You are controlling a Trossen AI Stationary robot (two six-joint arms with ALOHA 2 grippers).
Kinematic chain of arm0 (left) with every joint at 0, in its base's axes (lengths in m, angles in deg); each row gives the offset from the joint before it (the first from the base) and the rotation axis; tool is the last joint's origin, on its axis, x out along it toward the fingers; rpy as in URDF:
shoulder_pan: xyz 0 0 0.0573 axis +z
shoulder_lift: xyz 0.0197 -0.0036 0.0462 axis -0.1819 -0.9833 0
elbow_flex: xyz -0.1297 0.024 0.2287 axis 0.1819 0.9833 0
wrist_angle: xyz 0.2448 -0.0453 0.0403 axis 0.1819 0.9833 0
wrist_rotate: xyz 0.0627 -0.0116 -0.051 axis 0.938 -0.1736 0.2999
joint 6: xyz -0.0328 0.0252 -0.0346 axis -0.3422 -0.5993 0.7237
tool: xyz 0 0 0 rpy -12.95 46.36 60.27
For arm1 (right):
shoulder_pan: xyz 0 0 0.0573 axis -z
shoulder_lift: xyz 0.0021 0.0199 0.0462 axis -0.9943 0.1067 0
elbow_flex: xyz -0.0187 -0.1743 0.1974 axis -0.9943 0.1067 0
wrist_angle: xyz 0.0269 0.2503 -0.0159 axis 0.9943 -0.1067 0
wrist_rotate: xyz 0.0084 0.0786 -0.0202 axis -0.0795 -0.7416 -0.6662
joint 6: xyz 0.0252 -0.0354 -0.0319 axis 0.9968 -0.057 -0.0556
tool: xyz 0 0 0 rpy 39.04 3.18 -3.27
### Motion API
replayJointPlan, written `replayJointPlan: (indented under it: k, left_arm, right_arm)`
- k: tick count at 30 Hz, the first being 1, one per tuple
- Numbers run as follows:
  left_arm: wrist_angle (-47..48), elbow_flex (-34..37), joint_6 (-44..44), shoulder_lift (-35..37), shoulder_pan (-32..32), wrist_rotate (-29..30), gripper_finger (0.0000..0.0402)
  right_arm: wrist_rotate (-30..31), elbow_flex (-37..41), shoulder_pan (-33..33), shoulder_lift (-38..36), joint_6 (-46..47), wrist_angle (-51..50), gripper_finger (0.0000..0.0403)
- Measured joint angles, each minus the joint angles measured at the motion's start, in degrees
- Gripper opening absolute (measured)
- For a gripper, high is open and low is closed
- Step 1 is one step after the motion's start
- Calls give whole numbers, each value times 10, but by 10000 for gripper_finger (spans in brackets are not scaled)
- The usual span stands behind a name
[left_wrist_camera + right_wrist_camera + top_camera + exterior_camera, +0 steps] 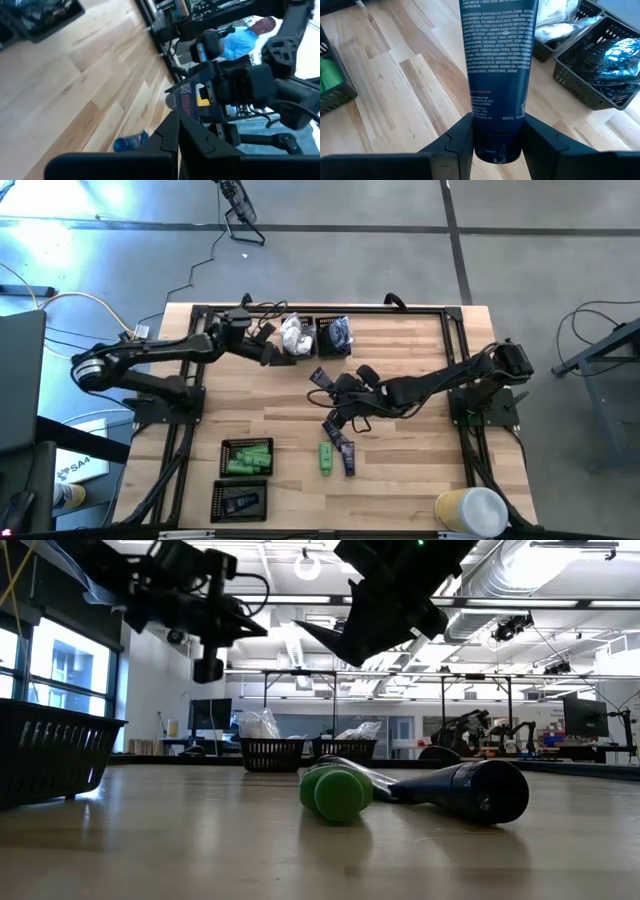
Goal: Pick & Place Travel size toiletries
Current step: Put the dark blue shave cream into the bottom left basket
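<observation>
The right gripper hangs above the middle of the wooden counter, and a dark navy tube sits squarely between its two fingers. The fingers press on the tube's cap end from both sides, clamped on it, while the printed body of the tube runs straight out ahead of them, well past the fingertips. Beyond the held tube's far end, ahead of the fingers, stand two black mesh trays side by side: one with white crinkly packets and one with dark round pieces in clear bags. Off to one side of the fingers a further tray with green tubes shows at the edge.

On the counter below this gripper lie a loose green tube and two more navy tubes, just beside each other, clear of the fingers.

The left gripper hovers near the tray of white packets with its fingers pressed together and nothing between them
</observation>
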Motion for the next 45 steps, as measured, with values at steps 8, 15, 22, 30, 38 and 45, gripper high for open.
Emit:
replayJointPlan:
  k: [8, 15, 22, 30, 38, 45]
  left_arm:
    - [-86, 0, 50, -69, -1, 4, 48]
    - [-134, 0, 81, -84, -2, 4, 142]
    - [-179, 0, 119, -84, -15, 43, 181]
    - [-176, 0, 72, -84, -74, 116, 182]
    - [-176, 0, 62, -84, -106, 176, 182]
    - [-174, 0, 60, -84, -136, 202, 182]
  right_arm:
    - [0, 0, 0, 0, -6, 0, 128]
    - [0, 0, 0, 0, -7, -2, 127]
    - [-2, 0, 6, 0, -8, -2, 128]
    - [-2, 0, 9, 0, -9, -2, 129]
    - [-4, 0, 9, 0, -10, -2, 131]
    - [-7, 0, 9, 0, -10, 0, 132]
